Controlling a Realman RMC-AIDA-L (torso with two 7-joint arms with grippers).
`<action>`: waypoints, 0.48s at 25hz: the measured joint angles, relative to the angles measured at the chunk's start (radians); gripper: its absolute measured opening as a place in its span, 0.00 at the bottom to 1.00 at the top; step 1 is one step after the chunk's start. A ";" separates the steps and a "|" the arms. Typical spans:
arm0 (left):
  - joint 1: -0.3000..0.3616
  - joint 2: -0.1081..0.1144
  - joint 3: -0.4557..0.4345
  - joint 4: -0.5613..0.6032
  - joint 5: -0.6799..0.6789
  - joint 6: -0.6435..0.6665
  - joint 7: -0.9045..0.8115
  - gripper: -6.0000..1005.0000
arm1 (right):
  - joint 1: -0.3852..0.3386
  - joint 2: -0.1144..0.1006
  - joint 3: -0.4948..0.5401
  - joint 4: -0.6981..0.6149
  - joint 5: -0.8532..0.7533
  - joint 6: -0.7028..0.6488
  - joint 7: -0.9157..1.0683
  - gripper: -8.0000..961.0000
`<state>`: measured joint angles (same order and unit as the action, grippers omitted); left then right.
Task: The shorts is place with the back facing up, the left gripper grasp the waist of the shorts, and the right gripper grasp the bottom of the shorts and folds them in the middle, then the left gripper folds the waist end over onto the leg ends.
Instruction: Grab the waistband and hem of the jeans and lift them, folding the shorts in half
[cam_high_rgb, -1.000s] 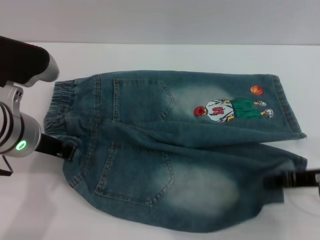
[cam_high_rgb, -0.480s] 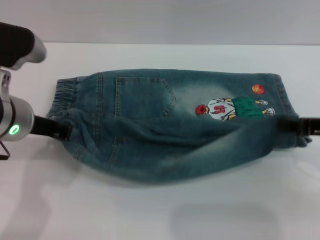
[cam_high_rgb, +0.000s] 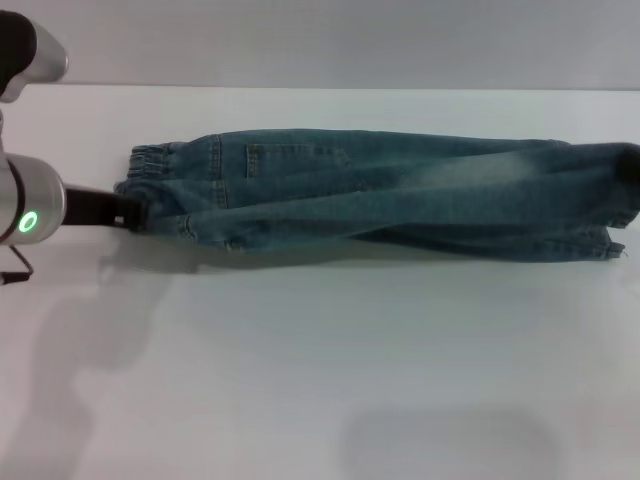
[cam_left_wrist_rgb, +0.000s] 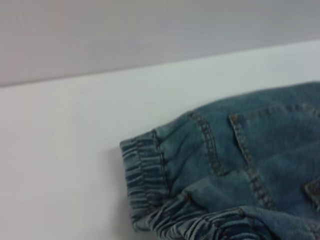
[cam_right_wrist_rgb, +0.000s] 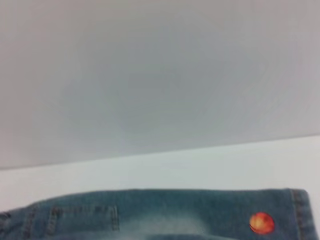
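The shorts (cam_high_rgb: 400, 195) are faded blue denim, stretched in a long narrow band across the white table, the near half raised and doubled toward the far half. A back pocket (cam_high_rgb: 295, 160) shows on top. My left gripper (cam_high_rgb: 132, 212), a black claw on a silver arm with a green light, is shut on the waist just below the ruffled elastic band (cam_high_rgb: 150, 160). My right gripper (cam_high_rgb: 630, 165) shows only as a dark shape at the frame's right edge, holding the upper leg end. A lower leg end (cam_high_rgb: 608, 245) lies on the table beneath it. The left wrist view shows the waistband (cam_left_wrist_rgb: 145, 185); the right wrist view shows the orange ball print (cam_right_wrist_rgb: 261, 222).
The white table (cam_high_rgb: 320, 380) stretches wide in front of the shorts. Its far edge (cam_high_rgb: 320, 88) meets a grey wall close behind the denim. My left arm's upper link (cam_high_rgb: 25, 60) sits at the top left corner.
Both grippers have lifted the near half of the shorts and carried it away from me over the far half. The cartoon print and the second pocket are now covered in the head view.
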<state>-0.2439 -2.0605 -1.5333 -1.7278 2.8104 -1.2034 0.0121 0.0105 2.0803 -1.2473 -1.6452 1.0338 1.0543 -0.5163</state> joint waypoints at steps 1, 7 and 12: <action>-0.003 0.000 0.000 0.003 -0.003 0.014 0.000 0.15 | 0.006 -0.001 0.000 0.023 0.025 -0.016 -0.018 0.05; -0.015 -0.001 -0.001 0.029 -0.032 0.089 0.000 0.14 | 0.035 -0.003 0.018 0.120 0.092 -0.079 -0.078 0.06; -0.044 -0.002 -0.004 0.071 -0.040 0.130 0.001 0.14 | 0.056 -0.003 0.050 0.175 0.136 -0.107 -0.115 0.07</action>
<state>-0.2884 -2.0625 -1.5376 -1.6569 2.7700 -1.0738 0.0129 0.0669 2.0770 -1.1971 -1.4706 1.1694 0.9471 -0.6318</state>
